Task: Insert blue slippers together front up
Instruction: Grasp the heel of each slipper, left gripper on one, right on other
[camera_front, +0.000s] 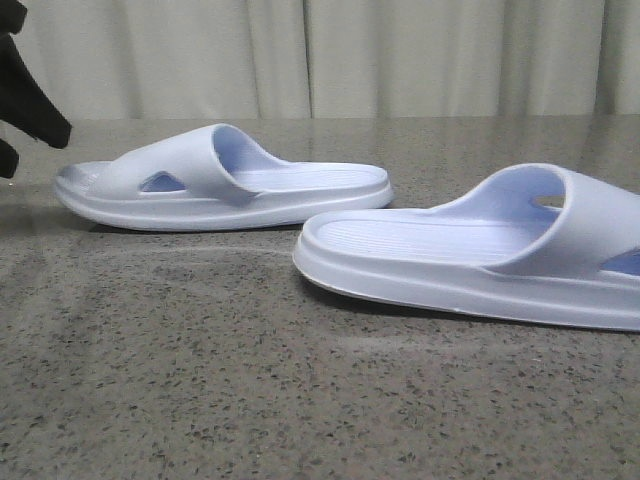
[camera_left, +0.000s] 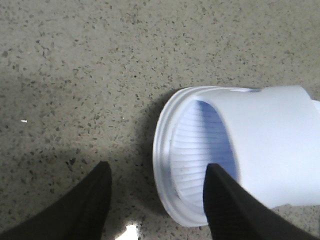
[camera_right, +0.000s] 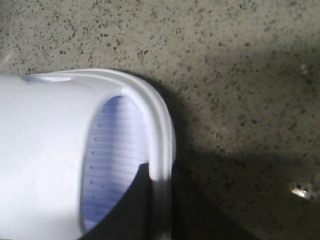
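Note:
Two pale lavender-blue slippers lie sole-down on the speckled stone table. The left slipper is further back, the right slipper nearer, its toe end running out of the front view. My left gripper is open at the left slipper's toe end. In the left wrist view its jaws straddle the toe rim, one finger over the ribbed footbed and the other on the table side. My right gripper is shut on the right slipper's toe rim, one finger inside on the footbed.
The grey speckled table stretches in front of both slippers. A pale curtain hangs behind the table's far edge. The right arm is out of the front view.

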